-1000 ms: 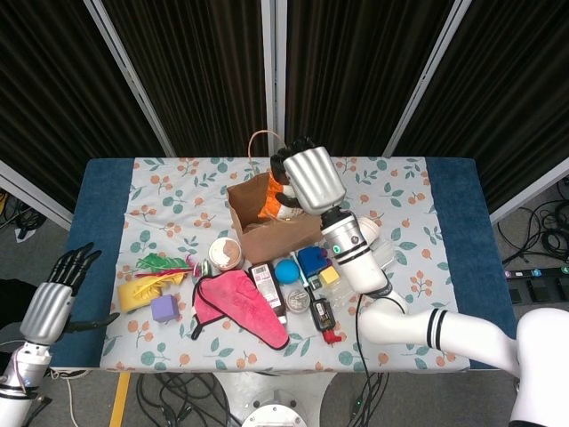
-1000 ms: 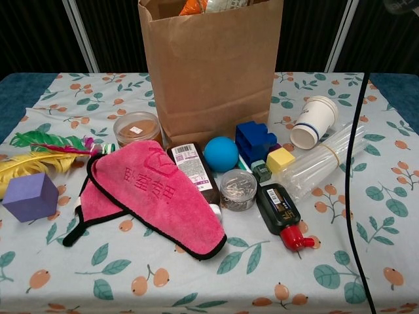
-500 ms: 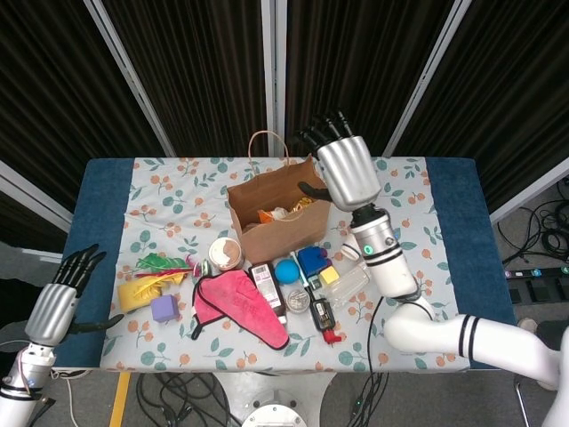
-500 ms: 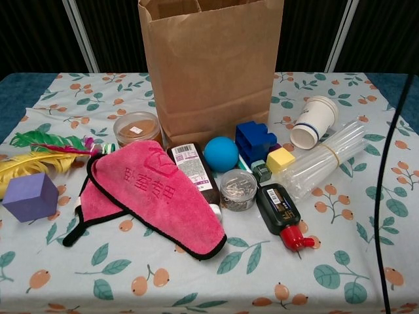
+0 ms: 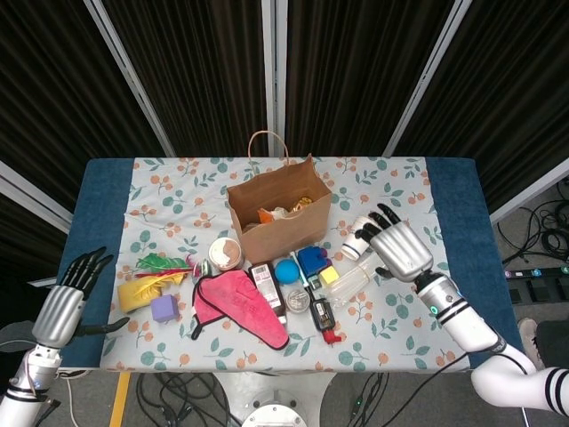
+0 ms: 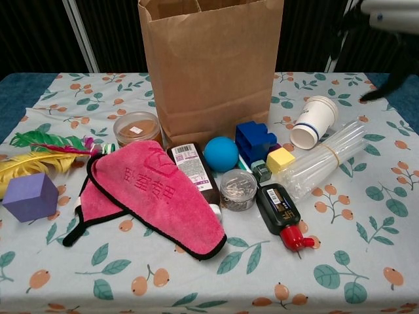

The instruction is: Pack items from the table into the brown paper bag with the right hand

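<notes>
So we've got the table [image 5: 449, 191] with its leafy floral cloth, and the biggest thing on it is the brown paper bag [image 5: 276, 214], standing upright toward the back middle with its mouth open. From the head view we can see some orange and crinkly stuff inside it.

Next down in size, the pink towel [image 6: 157, 195] lies crumpled in front of the bag, a bit to the left. The clear plastic tube bundle [image 6: 324, 161] lies on its side to the right of the bag, and a white paper cup [image 6: 314, 122] is tipped over just behind it.

Our right hand [image 5: 396, 248] is up over the right part of the table, above that cup and tube area, fingers spread apart and holding nothing. In the chest view it's only a blur at the top right corner. Our left hand [image 5: 64, 307] hangs off the left edge of the table, fingers loosely apart, also empty.

Smaller stuff: a yellow and green feather [image 6: 36, 152] and purple cube [image 6: 29, 196] on the left, a brown-lidded jar [image 6: 136, 128] just beside the bag, a dark bottle [image 6: 192, 171] half tucked beside the towel, a blue ball [image 6: 220, 154], blue block [image 6: 255, 141], yellow cube [image 6: 280, 159], a round tin of clips [image 6: 238, 188] and a black bottle with a red cap [image 6: 283, 216].
</notes>
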